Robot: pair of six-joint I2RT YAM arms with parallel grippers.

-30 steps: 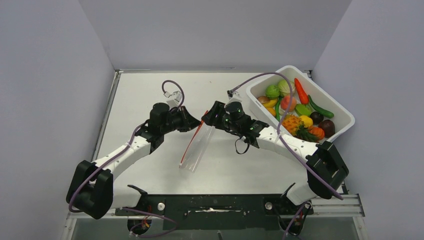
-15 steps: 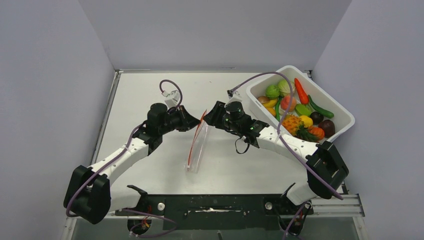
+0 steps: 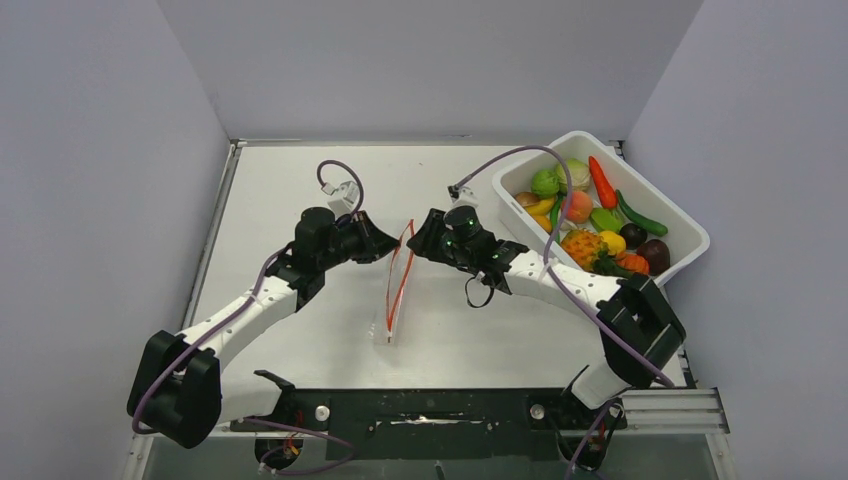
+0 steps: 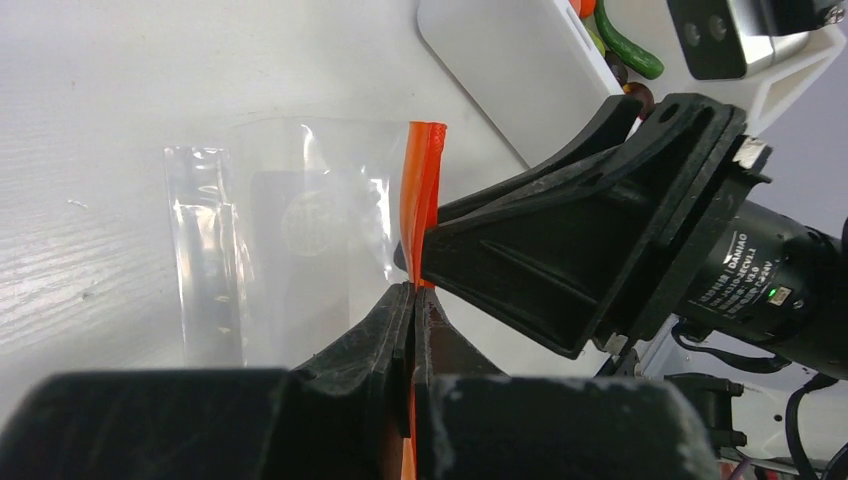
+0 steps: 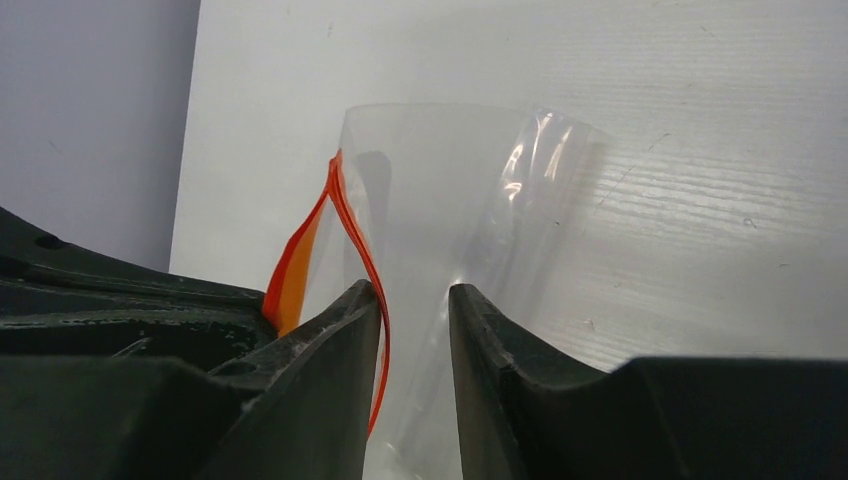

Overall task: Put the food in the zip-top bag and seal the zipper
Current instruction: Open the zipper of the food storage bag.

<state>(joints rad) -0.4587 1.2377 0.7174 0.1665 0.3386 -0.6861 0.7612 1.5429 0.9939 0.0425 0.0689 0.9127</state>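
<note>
Swung edge-on since a second ago, the zip-top bag hangs between both outstretched arms. Left gripper pinches its zipper; right gripper, fingers narrowly parted, straddles the rim. Food fills the white tub.

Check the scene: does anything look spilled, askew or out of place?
Nothing is spilled; the food sits in the white tub. Only the zip-top bag looks askew: it is held up on edge, empty, its zipper pinched by the left fingers.
</note>
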